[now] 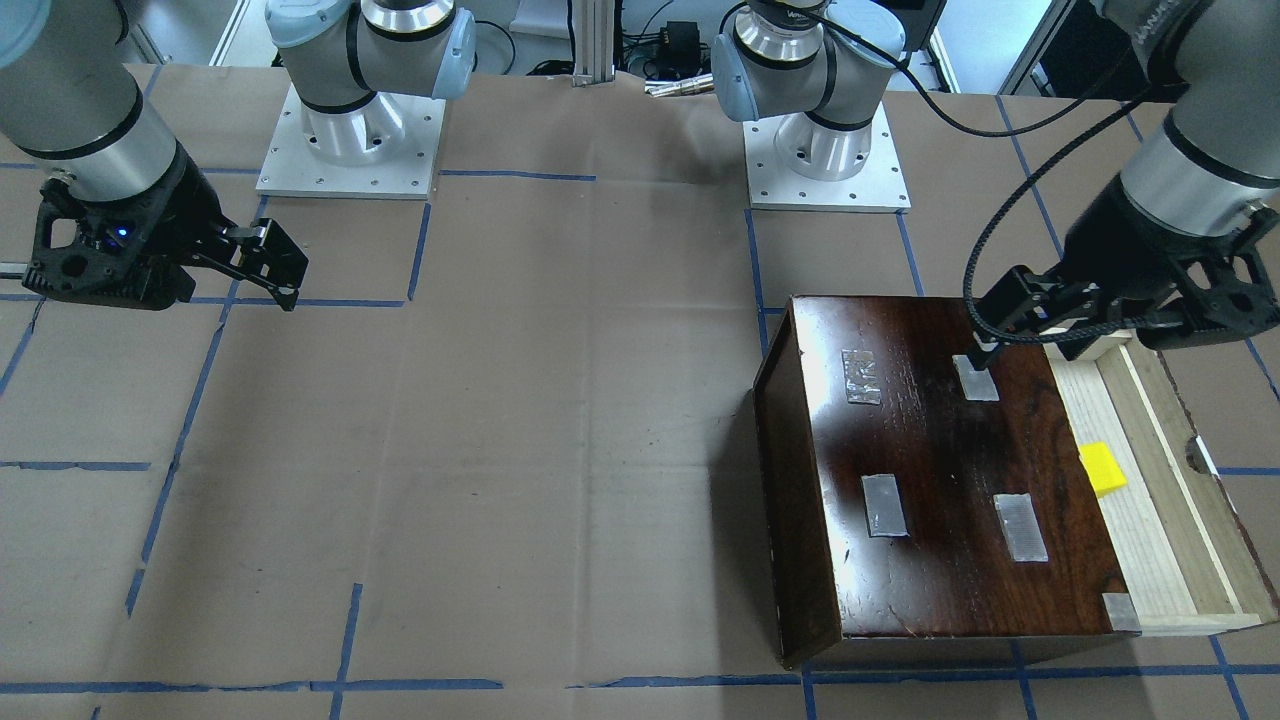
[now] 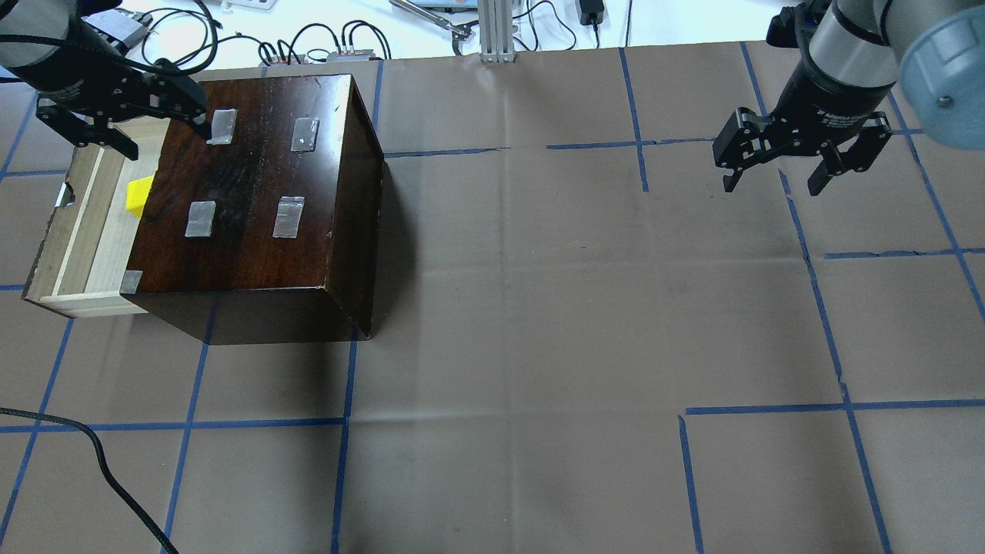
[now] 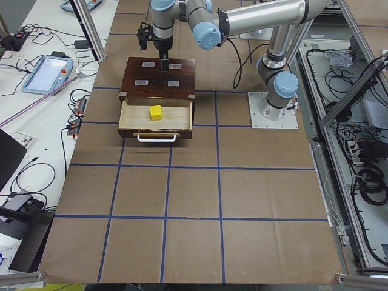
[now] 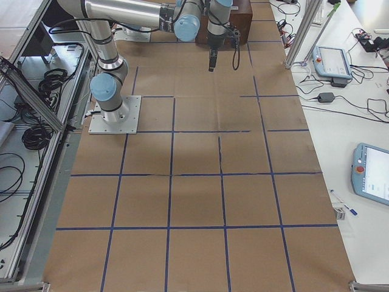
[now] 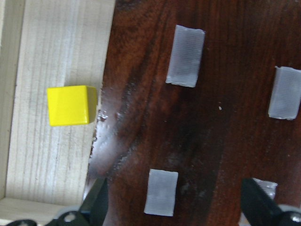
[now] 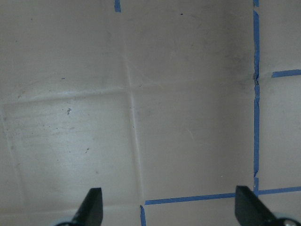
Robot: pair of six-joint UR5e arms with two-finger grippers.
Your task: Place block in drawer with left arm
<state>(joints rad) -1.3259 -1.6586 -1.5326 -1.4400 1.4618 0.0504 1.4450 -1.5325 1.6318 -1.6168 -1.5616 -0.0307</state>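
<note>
The small yellow block (image 1: 1102, 468) lies in the pulled-out pale wood drawer (image 1: 1170, 540) of the dark-brown box (image 1: 930, 480). It also shows in the overhead view (image 2: 139, 195), the exterior left view (image 3: 156, 113) and the left wrist view (image 5: 70, 105). My left gripper (image 2: 168, 145) hangs open and empty above the far end of the box top and drawer, clear of the block; its fingertips (image 5: 96, 202) frame the left wrist view. My right gripper (image 2: 771, 185) is open and empty over bare table, far from the box.
Several grey tape patches (image 2: 202, 218) sit on the box top. Both arm bases (image 1: 350, 140) stand at the robot's edge. A loose black cable (image 2: 100, 462) hangs from my left arm above the table. Blue tape lines grid the brown paper.
</note>
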